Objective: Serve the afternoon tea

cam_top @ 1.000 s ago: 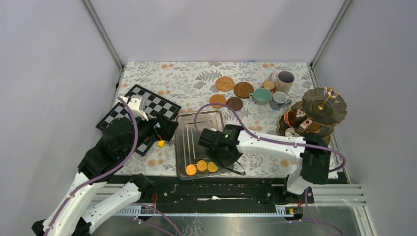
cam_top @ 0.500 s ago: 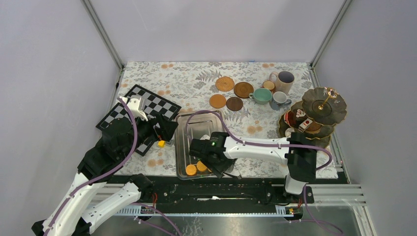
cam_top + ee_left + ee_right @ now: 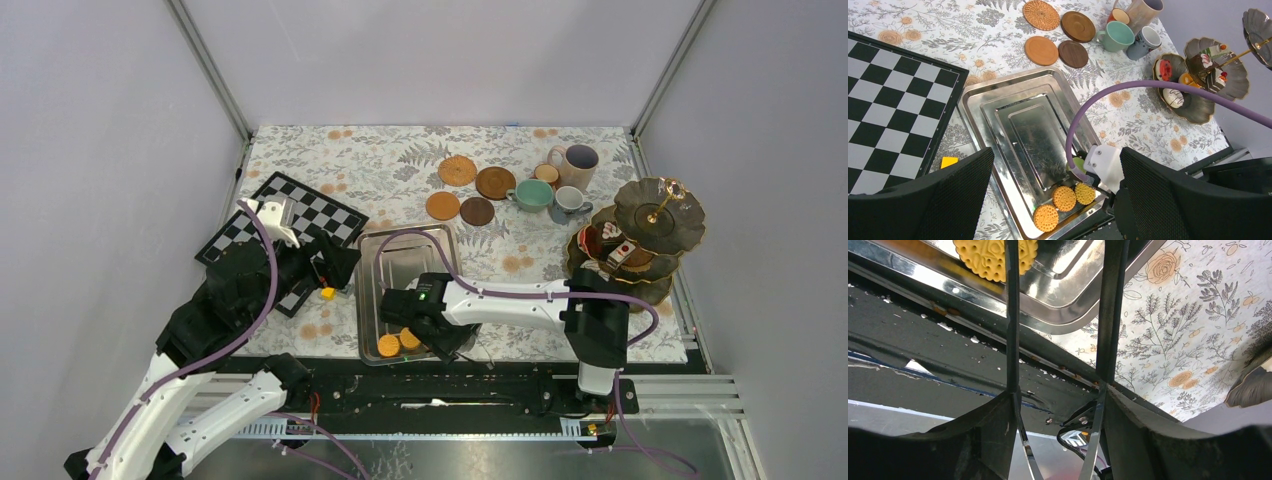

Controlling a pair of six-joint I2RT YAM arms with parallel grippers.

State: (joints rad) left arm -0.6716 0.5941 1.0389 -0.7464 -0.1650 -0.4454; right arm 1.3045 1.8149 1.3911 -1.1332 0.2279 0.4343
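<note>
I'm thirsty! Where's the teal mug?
Top view, far right side: the teal mug stands between a brown coaster and the grey mug.

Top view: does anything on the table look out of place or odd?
A small yellow block lies alone beside the chessboard, near the tray; it seems to belong to no set here.

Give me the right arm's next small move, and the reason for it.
Probably close the right end effector to squeeze the tongs it holds. The end effector holds a pair of tongs over the near corner of the steel tray. In the wrist view one arm of the tongs crosses a biscuit, and the tongs are still open.
</note>
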